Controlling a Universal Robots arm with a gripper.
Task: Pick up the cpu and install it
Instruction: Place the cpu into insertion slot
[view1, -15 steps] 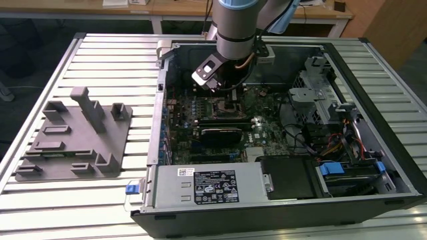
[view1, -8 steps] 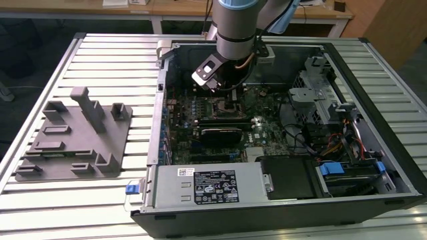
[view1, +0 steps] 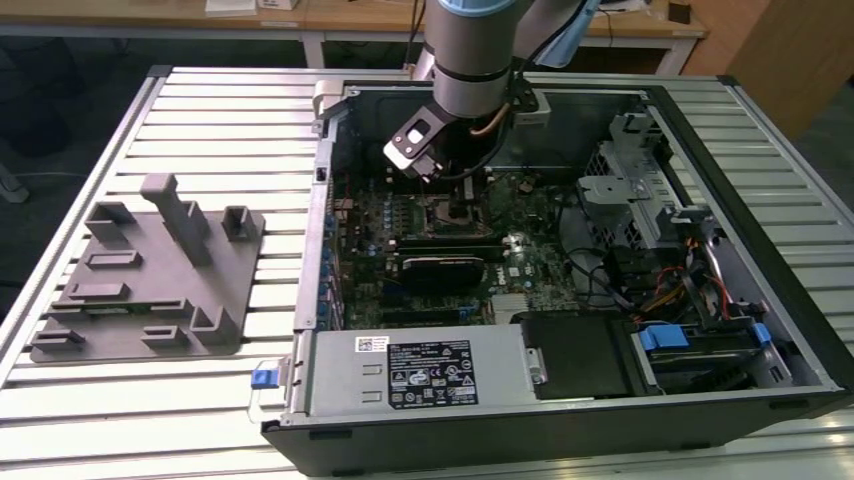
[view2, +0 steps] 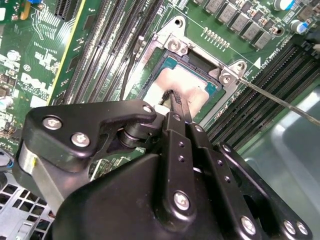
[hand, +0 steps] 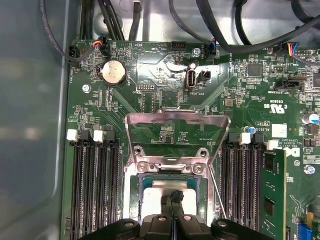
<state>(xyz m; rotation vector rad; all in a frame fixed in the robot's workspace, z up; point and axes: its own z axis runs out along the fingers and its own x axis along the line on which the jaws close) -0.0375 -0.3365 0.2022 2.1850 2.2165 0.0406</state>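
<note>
Silver cpu (view2: 189, 84) lies in the socket (hand: 170, 167), load plate (hand: 175, 115) open; gripper (view2: 174, 96) fingers pinched narrow, tips touching the cpu's top; in the exterior view, a grey tray (view1: 134, 290) sits at nine o'clock of the case (view1: 534, 440).

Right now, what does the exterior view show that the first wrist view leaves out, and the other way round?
Exterior view: the grey plastic tray with upright posts on the slatted metal table, beside the open black computer case. First wrist view: the shiny silver square cpu, the raised metal lid hinged beside it, and the round silver coin battery. Both: the green motherboard and the black gripper hanging low over it.
</note>
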